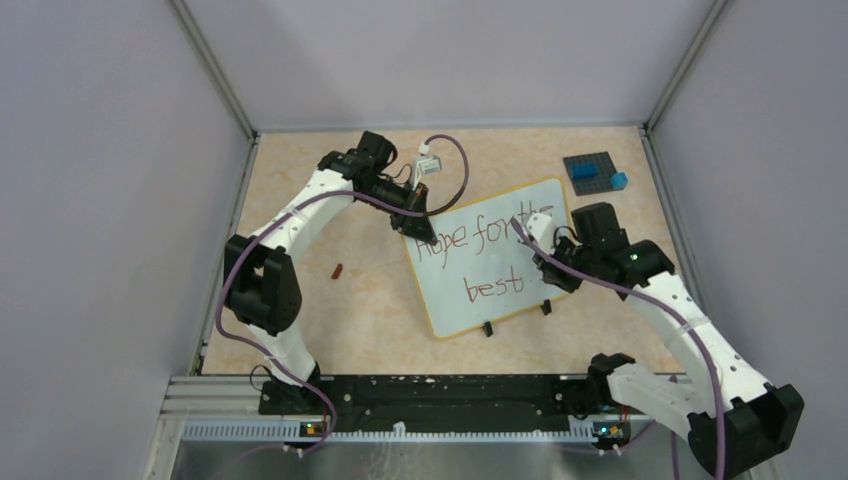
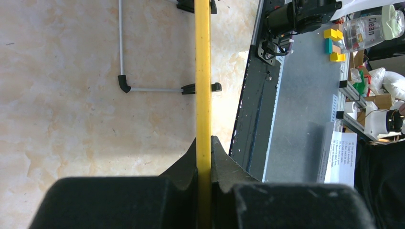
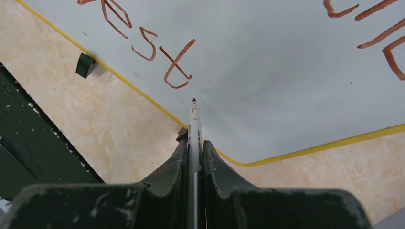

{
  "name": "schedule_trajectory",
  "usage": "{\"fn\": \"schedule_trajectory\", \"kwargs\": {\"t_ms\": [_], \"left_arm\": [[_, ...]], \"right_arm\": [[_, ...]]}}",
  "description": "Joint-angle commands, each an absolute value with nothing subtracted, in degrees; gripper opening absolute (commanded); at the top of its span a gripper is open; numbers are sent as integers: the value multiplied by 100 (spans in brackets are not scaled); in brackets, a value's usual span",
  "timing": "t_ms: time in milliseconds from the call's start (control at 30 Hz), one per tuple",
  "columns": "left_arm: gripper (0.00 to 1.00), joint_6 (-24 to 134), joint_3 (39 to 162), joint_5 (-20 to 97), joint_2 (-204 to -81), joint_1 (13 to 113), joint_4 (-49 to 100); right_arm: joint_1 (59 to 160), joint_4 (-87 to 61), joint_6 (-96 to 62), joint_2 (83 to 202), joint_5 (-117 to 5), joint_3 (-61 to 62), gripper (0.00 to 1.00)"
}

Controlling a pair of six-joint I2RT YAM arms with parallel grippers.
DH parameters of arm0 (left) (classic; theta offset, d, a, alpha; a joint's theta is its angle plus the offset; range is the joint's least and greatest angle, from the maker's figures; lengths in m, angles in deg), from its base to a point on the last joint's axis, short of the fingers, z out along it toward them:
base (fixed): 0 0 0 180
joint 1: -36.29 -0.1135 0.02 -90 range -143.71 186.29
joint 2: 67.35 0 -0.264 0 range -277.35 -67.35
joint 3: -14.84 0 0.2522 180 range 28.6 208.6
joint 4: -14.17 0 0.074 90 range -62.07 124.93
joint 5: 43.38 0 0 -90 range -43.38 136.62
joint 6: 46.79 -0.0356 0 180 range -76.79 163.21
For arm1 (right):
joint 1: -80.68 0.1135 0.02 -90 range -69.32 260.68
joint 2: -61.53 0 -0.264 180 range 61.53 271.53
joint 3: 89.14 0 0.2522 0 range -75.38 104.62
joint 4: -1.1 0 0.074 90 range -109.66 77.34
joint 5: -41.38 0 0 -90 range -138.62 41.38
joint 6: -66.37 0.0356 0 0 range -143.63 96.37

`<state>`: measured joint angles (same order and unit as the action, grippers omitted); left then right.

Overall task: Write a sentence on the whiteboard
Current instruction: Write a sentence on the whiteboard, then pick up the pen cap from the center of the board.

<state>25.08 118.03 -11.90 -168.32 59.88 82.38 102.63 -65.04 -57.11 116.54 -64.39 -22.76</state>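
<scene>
On your beige marbled table (image 1: pixel 330 330), look to the far right corner: a dark grey studded plate (image 1: pixel 580 160) carries blue bricks (image 1: pixel 588 176); a lighter blue brick (image 1: pixel 619 181) sits just beside its right edge; a small reddish-brown piece (image 1: pixel 338 270) lies well apart, toward the left; your left wrist view catches a clear bottle (image 2: pixel 370 29) labelled "Clean" beside yellow and teal blocks (image 2: pixel 333 45).

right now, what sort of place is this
Probably a robotics lab test cell: two robot arms bolted at a small table walled by grey panels, with a whiteboard and toy bricks as props.
</scene>
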Motion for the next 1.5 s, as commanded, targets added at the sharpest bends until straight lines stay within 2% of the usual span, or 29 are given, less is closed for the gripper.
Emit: {"fn": "schedule_trajectory", "kwargs": {"t_ms": [0,333,533,800,1000,1067,1200,1300,1467], "left_arm": [[0,2056,11685,-906,-16607,6011,8091],[0,2056,11651,-883,-16592,6009,8081],[0,2094,11692,-861,-16601,6011,8046],[30,2178,11905,-814,-16653,6010,8038],[57,2417,12251,-765,-16535,6003,7885],[63,2516,12420,-727,-16460,5971,7887],[65,2925,12728,-951,-16163,5421,7695],[65,3342,12709,-1252,-15807,4573,7326],[68,3233,12285,-417,-15184,3121,7358]], "right_arm": [[10230,-6079,-5738,11827,-6320,-2256,0],[10230,-5754,-5729,12001,-6165,-2482,0],[10230,-6018,-5708,11957,-6415,-2182,0],[10230,-6781,-5698,11833,-7546,-1338,0],[10230,-6794,-5419,11948,-8024,-781,0],[10230,-6696,-5282,12032,-8160,-634,0],[10230,-6491,-4994,12230,-8408,-348,0],[10230,-6331,-4778,12355,-8537,-171,0],[10234,-6105,-4437,12453,-8623,-67,0]]}}
